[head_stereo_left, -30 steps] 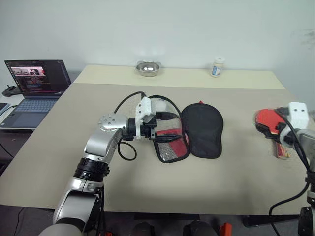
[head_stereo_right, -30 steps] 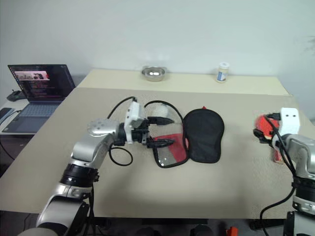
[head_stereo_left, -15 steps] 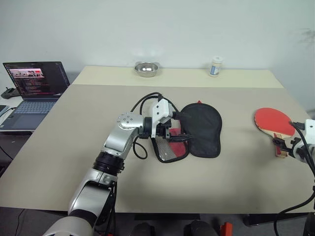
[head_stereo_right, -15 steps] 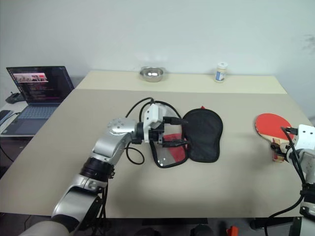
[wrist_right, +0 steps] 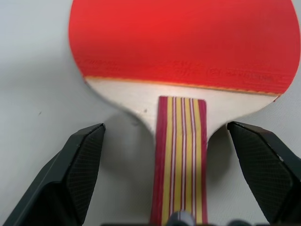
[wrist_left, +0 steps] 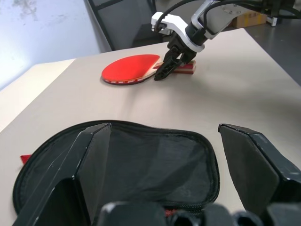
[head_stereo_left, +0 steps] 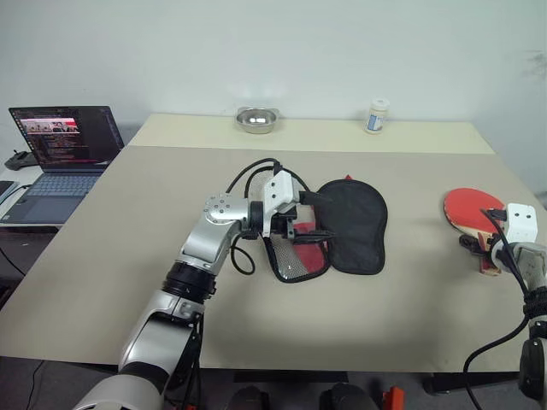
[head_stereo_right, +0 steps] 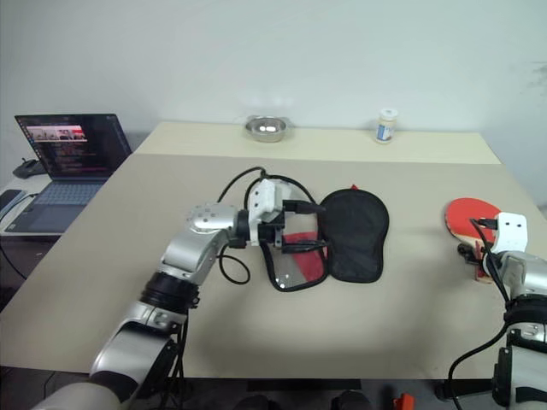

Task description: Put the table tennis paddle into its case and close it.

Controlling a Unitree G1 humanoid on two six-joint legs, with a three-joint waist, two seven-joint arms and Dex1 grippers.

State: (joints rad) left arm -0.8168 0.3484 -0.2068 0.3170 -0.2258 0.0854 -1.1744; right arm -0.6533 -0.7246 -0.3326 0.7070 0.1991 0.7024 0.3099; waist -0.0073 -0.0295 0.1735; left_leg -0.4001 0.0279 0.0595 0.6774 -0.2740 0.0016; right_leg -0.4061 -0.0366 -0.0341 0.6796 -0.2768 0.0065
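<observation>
No writing is readable on the table tennis paddle [wrist_right: 178, 42]. The right gripper [wrist_right: 176, 179] has come down from a second ago, fingers spread astride its handle. The left gripper [head_stereo_left: 309, 224] hangs open over the case [head_stereo_left: 355, 224].

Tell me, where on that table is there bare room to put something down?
Widest bare stretch: the front of the table, in front of the open case and the table tennis paddle. Also bare: the table's left side toward the laptop, and between the steel bowl and small bottle. Crowded: the middle, around the left gripper.

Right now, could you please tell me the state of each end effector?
Left end effector: open, empty, over the open case.
Right end effector: open, empty, straddling the table tennis paddle handle.
</observation>
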